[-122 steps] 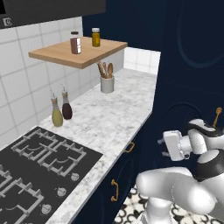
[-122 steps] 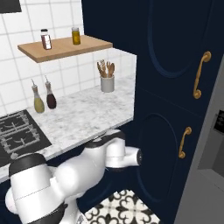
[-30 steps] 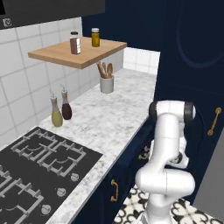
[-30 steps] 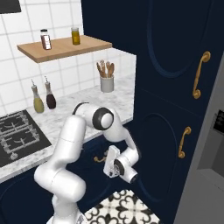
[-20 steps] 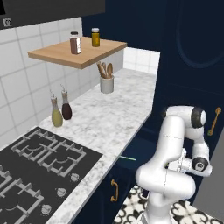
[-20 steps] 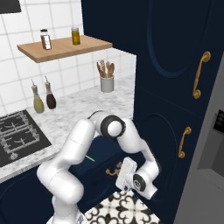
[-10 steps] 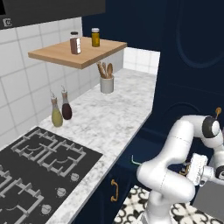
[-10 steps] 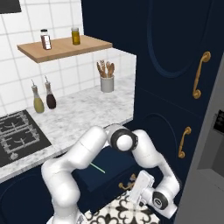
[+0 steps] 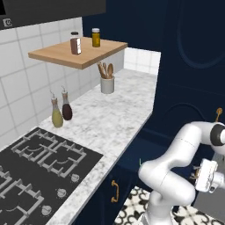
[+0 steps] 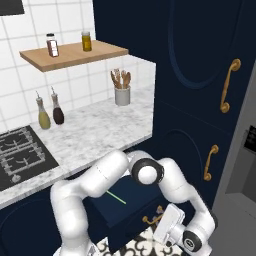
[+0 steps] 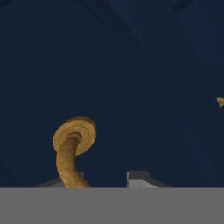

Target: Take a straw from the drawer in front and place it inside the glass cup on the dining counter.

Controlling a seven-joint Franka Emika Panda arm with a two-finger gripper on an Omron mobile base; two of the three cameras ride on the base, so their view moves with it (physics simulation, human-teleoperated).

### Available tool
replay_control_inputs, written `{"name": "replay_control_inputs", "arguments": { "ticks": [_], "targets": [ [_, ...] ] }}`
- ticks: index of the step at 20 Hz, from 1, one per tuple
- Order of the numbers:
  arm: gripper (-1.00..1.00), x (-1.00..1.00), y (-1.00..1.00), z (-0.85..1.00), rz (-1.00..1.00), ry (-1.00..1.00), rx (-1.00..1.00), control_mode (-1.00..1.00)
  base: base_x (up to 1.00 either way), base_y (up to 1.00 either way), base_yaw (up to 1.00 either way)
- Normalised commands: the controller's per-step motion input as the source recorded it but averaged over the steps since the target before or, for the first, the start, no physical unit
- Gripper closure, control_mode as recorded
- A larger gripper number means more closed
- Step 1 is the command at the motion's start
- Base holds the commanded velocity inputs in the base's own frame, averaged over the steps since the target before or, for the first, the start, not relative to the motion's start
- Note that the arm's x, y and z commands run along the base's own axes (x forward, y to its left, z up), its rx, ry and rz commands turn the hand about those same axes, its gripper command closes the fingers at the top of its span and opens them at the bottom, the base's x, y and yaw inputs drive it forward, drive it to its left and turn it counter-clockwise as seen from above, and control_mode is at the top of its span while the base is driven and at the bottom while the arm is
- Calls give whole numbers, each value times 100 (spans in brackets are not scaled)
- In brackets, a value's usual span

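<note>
Brass handle (image 11: 70, 151) curves between the gripper's (image 10: 161, 227) fingertips on the navy drawer (image 10: 131, 210) front; whether the jaws pinch it or stand just off it cannot be told. Behind that front, the drawer is pulled out, and the green straw (image 10: 116, 197) lies flat inside, under the marble counter (image 10: 95, 131).

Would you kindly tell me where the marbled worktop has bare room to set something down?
The white-grey marbled worktop lies bare between the two small oil bottles and the white pot of wooden spoons. It is clear beside the black hob.
</note>
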Motion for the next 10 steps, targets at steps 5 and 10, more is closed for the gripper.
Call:
{"name": "replay_control_inputs", "arguments": {
  "ticks": [5, 10],
  "targets": [
    [-100, -38, -3, 18, -2, 6, -3, -100, 0, 0, 0],
    [-100, -24, 0, 59, -5, 15, -10, -100, 0, 0, 0]
  ]
}}
